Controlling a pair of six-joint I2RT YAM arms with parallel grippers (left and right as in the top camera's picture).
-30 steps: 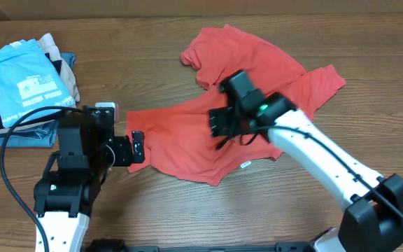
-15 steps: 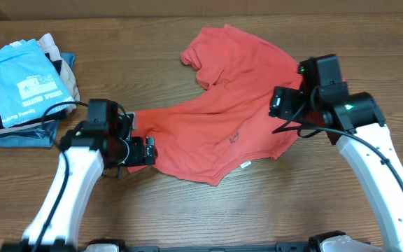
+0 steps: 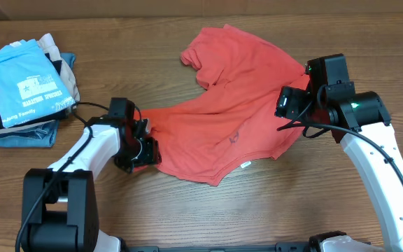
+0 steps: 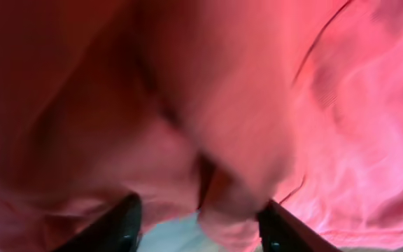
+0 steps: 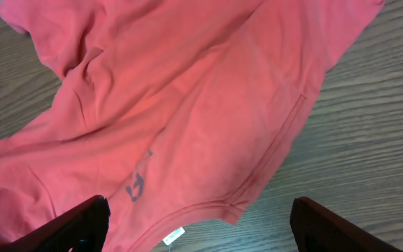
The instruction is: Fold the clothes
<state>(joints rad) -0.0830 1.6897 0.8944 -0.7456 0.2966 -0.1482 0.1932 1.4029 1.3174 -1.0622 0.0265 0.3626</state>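
Note:
The coral-red T-shirt point(image 3: 236, 105) lies crumpled and spread across the middle of the wooden table, with faint dark lettering showing through near its centre. My left gripper point(image 3: 144, 149) is at the shirt's left edge. In the left wrist view red cloth point(image 4: 222, 105) fills the frame and a bunched fold sits between the parted fingers point(image 4: 201, 227), not clamped. My right gripper point(image 3: 290, 112) hovers open and empty over the shirt's right side. The right wrist view shows the shirt point(image 5: 187, 105), its lower hem and white label below the fingers point(image 5: 198, 231).
A pile of folded garments with a light blue T-shirt point(image 3: 26, 80) on top sits at the far left. The left arm's black cable loops beside that pile. Bare wooden table point(image 3: 257, 210) shows in front of and to the right of the shirt.
My right arm swung from the shirt's middle out to its right side. My left gripper moved right, onto the shirt's left edge.

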